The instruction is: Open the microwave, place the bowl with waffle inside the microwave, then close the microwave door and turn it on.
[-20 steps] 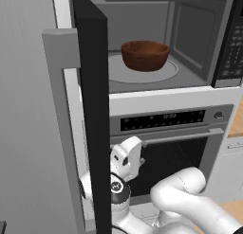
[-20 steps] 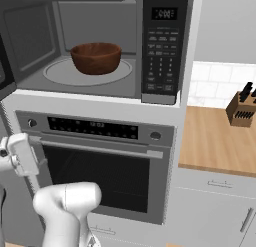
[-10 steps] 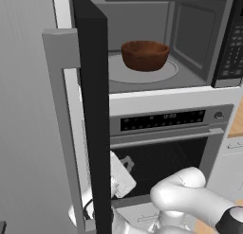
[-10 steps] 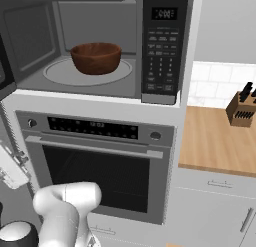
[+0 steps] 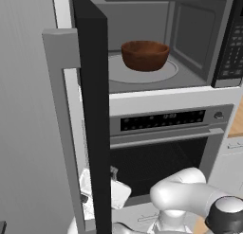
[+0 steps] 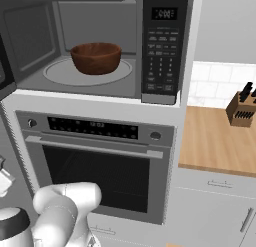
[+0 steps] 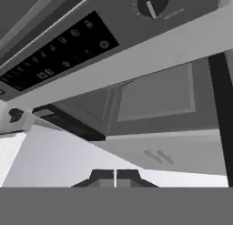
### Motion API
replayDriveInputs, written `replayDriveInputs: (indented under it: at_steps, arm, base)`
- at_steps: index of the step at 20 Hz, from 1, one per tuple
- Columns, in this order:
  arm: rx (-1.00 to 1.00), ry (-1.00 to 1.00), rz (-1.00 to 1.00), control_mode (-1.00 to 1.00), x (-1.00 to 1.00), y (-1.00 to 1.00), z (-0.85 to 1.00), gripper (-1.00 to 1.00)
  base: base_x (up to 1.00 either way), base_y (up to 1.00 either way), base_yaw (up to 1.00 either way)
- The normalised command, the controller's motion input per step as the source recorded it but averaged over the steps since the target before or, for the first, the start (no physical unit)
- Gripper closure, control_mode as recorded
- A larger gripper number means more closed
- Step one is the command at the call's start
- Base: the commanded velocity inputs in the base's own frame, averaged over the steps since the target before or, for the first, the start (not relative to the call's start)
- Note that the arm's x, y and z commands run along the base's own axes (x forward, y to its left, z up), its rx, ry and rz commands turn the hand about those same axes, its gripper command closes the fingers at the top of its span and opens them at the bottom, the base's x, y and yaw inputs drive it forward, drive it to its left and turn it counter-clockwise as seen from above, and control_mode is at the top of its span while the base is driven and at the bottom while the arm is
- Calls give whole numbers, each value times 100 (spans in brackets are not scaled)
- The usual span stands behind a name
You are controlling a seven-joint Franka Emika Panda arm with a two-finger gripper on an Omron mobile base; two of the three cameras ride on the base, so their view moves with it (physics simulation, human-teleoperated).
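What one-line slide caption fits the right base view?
Wooden bowl sits on the turntable inside the open microwave, above the oven; knife block on the counter.

The robot's arm (image 5: 190, 197) is built of glossy white, rounded, tube-like shells with smooth bulging elbows. A dark grey, ring-shaped joint cap (image 5: 227, 219) sits between segments, topped by a pale rounded cover. The boxy white hand (image 5: 107, 190) carries dark fittings. Two small dark fingers (image 7: 102, 178) end in flat, angular tips pressed together.
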Motion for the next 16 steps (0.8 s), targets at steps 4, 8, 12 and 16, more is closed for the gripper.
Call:
replayDriveInputs:
  at_steps: [4, 8, 12, 16]
  arm:
    - [-31, 9, -9, -100, -14, 59, 26, 100]
    - [-26, 11, -8, -100, -7, 58, 33, 100]
    - [-28, 22, -8, -100, 0, 63, 9, 100]
    - [-25, 24, -7, -100, 0, 67, 10, 100]
  base:
    - [0, 0, 0]
    - [0, 0, 0]
    - [0, 0, 0]
    - [0, 0, 0]
